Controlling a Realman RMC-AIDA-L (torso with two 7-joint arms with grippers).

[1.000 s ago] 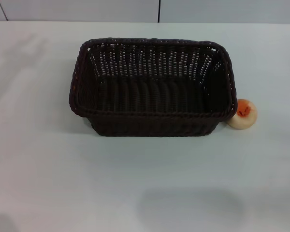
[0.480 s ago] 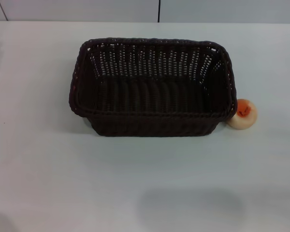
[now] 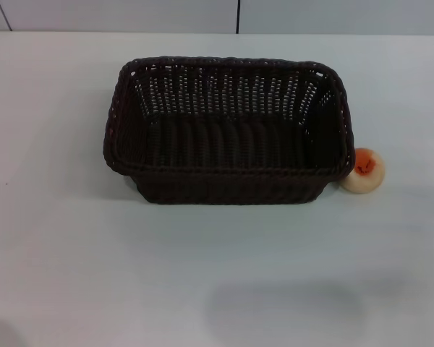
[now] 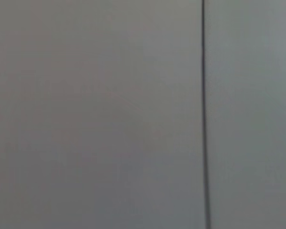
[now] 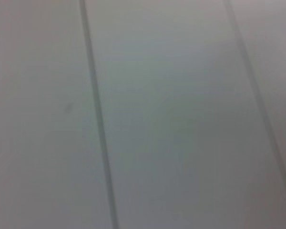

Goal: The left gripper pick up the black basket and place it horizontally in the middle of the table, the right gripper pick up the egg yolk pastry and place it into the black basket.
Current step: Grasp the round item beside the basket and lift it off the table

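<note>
Black basket (image 3: 230,130) sits upright on the table (image 3: 72,238), egg yolk pastry (image 3: 363,170) touching it; neither claw visible.

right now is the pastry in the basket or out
Out. The pastry sits on the table against the basket's right outer wall; the basket's inside is empty.
</note>
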